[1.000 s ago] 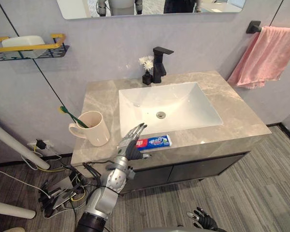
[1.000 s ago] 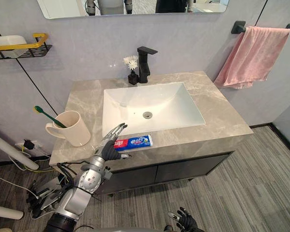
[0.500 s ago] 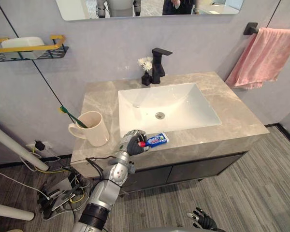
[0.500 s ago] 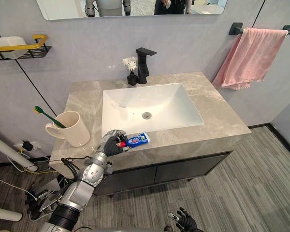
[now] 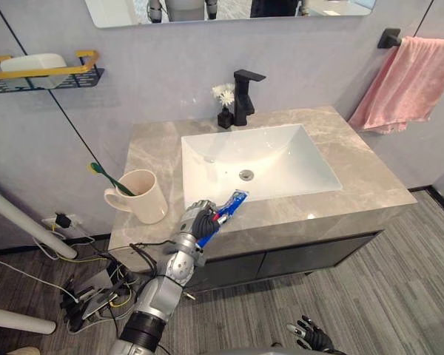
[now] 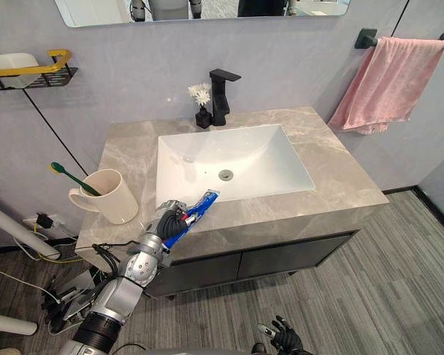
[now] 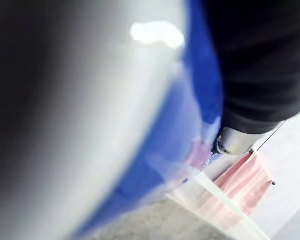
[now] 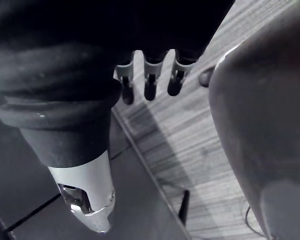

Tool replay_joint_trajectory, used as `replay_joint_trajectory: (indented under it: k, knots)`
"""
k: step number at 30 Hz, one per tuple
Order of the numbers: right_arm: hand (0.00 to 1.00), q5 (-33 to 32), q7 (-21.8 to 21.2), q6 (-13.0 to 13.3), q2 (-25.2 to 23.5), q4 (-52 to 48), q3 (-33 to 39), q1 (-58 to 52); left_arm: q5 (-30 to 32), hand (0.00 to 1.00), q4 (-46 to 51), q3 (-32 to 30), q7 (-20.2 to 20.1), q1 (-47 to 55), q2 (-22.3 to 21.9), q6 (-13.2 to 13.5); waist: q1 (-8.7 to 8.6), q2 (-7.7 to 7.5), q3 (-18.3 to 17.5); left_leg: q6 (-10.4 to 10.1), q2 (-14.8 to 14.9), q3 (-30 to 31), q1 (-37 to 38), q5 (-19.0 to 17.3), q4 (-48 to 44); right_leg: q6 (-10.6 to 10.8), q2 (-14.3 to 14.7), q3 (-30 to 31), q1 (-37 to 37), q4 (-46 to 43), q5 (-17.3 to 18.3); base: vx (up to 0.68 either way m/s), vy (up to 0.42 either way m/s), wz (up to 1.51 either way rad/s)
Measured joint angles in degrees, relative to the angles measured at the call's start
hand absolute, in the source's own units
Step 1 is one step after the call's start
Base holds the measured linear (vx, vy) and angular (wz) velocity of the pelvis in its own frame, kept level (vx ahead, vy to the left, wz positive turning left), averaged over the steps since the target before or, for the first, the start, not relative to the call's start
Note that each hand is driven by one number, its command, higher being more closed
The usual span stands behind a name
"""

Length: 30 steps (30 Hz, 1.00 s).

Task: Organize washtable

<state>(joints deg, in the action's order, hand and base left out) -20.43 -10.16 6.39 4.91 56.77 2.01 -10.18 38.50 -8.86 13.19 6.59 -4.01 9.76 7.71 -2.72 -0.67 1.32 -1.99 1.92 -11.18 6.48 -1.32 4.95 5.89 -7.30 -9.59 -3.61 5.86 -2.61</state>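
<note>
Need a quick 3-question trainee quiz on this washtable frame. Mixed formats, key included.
1. True or false: the toothpaste tube lies flat on the counter.
2. What stands in the mug? A. green toothbrush B. razor C. comb
3. Fill in: the pink towel hangs on the robot's ____ of the sink.

Key
1. False: the left hand grips it, tilted up off the counter near the front edge.
2. A
3. right
</note>
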Motion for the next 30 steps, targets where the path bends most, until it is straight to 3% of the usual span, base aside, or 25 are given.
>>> replay_joint_trajectory:
  k: [12, 17, 23, 30]
  knots:
    - [0.00, -1.66, 0.22, 0.30, -0.02, -0.26, 0.07, -0.38, -1.43, 1.00, 1.99, 5.03, -0.29, 0.43, 0.75, -0.02, -0.16, 0.44, -0.13, 0.00, 0.09, 0.23, 0.28, 0.00, -0.97, -0.15, -0.05, -0.25, -0.86, -0.22, -0.24, -0.04, -0.023, 0.01]
    - [0.00, -2.31, 0.74, 0.75, -0.16, -2.81, 0.00, -1.80, -3.02, 1.00, 7.77, 5.49, -0.25, 0.60, 0.62, 0.00, -0.13, 0.80, -0.19, -0.02, 0.16, -0.15, 0.64, -0.01, -1.22, -0.25, -0.04, 0.24, -1.18, -0.22, -0.55, -0.06, -0.018, -0.04]
    - [0.00, -4.32, 1.97, 1.15, -1.53, -20.07, 0.23, -8.18, -4.83, 1.00, 15.75, 5.57, 0.89, 0.60, -0.19, 0.34, 0.24, 1.43, -0.68, -0.51, 0.79, -1.70, 1.48, -0.40, -1.29, -0.26, 0.20, 2.11, -1.15, -0.23, -0.59, -0.04, -0.019, -0.14]
    - [0.00, -9.47, 3.58, 4.20, -4.56, -46.28, 6.70, -9.38, -5.16, 1.00, 21.33, 8.39, 1.21, 0.47, -3.21, 0.51, -0.16, 1.21, -0.82, -0.75, 1.12, -3.47, 2.30, -0.86, -1.31, -0.27, 0.86, 3.65, -1.10, -0.24, -0.78, -0.02, -0.014, -0.13]
